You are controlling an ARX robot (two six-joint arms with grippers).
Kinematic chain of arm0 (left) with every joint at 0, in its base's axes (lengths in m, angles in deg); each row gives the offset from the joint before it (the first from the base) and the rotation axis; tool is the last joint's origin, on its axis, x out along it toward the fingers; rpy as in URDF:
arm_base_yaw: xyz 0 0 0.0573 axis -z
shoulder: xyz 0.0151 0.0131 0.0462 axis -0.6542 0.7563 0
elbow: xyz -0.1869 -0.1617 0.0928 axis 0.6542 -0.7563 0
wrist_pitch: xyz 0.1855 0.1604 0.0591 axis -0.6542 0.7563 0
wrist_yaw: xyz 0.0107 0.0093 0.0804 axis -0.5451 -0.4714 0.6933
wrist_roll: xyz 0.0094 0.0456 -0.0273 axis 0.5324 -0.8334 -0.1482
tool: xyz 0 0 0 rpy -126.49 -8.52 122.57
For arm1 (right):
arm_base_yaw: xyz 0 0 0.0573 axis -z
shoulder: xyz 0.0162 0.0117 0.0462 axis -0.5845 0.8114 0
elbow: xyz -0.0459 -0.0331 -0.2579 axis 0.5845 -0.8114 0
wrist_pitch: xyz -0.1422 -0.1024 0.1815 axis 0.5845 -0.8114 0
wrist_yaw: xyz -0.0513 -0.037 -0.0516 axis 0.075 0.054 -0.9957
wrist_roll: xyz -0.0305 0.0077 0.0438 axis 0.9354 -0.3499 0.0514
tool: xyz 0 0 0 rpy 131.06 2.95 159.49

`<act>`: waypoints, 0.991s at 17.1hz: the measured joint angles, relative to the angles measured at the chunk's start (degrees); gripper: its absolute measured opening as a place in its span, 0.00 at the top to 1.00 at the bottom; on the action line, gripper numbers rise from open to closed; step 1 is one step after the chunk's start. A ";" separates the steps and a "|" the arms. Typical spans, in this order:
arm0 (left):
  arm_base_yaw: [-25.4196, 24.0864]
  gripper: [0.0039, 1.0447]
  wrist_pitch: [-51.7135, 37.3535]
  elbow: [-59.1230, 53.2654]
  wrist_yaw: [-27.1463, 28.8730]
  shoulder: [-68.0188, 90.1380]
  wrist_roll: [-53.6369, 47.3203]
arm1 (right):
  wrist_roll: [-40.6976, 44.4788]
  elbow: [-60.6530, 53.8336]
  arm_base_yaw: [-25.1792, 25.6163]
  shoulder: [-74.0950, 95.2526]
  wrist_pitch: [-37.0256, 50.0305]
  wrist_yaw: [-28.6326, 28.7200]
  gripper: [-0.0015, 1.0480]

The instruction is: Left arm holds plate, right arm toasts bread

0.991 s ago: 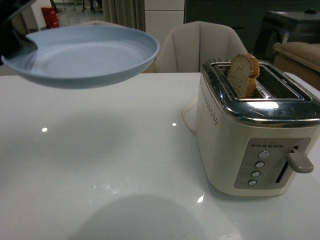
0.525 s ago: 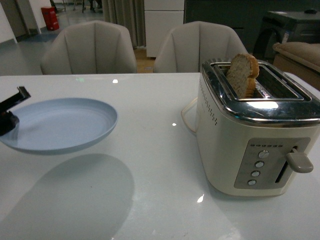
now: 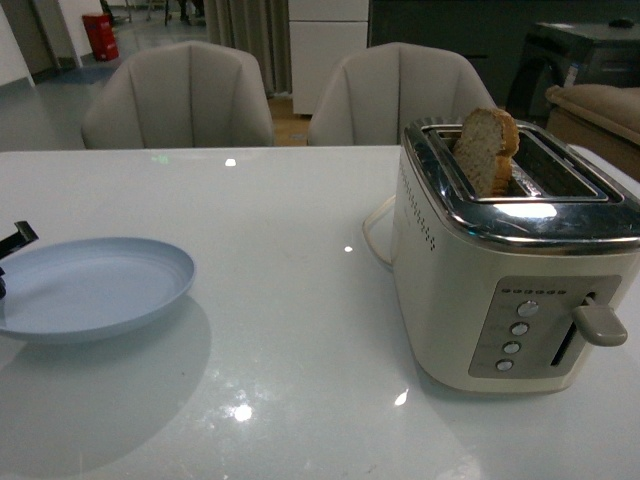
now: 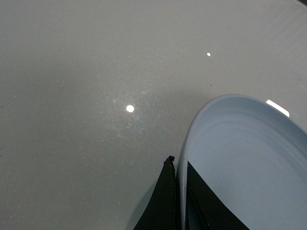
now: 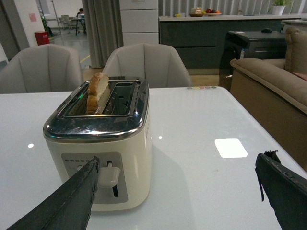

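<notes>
Far left edge of the front view, only a black tip of the left gripper (image 3: 8, 260) pokes into frame. The left wrist cam shows more: the two dark fingers (image 4: 165, 201) sit pressed together on the plate's rim, one outside and one inside, so it's pinching the plate (image 3: 95, 290).

The plate sits low in the left-middle of the front view, pale blue and shallow, with nothing on it. It's right down near the glossy white table (image 3: 300, 300) with a soft shadow under it. I honestly can't tell if it's touching the surface or hanging just above.

Two pale chairs (image 3: 180, 95) line the top of the frame behind the table.

On the right half there's a cream toaster (image 3: 450, 290) with a chrome top, well apart from the plate. The bread (image 3: 487, 150) stands upright in the toaster's left slot, with its crusty top sticking out above the chrome. The other slot looks bare. The lever (image 3: 598, 325) sticks out at the lower right of the toaster's front panel, next to a column of round buttons.

From the right wrist cam, the right gripper (image 5: 177, 160) has its fingers spread wide with nothing between them. It's facing the lever end of the toaster and isn't touching it.
</notes>
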 joint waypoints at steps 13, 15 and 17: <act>0.02 0.97 0.87 4.90 2.95 7.32 -1.60 | 0.00 0.00 0.00 0.00 0.00 0.00 0.06; 0.02 0.97 0.68 4.90 2.97 7.41 -1.66 | 0.00 0.00 0.00 0.00 0.02 0.00 0.06; 0.02 0.97 0.61 4.90 2.99 7.41 -1.81 | 0.00 0.00 0.00 0.00 0.02 0.00 0.06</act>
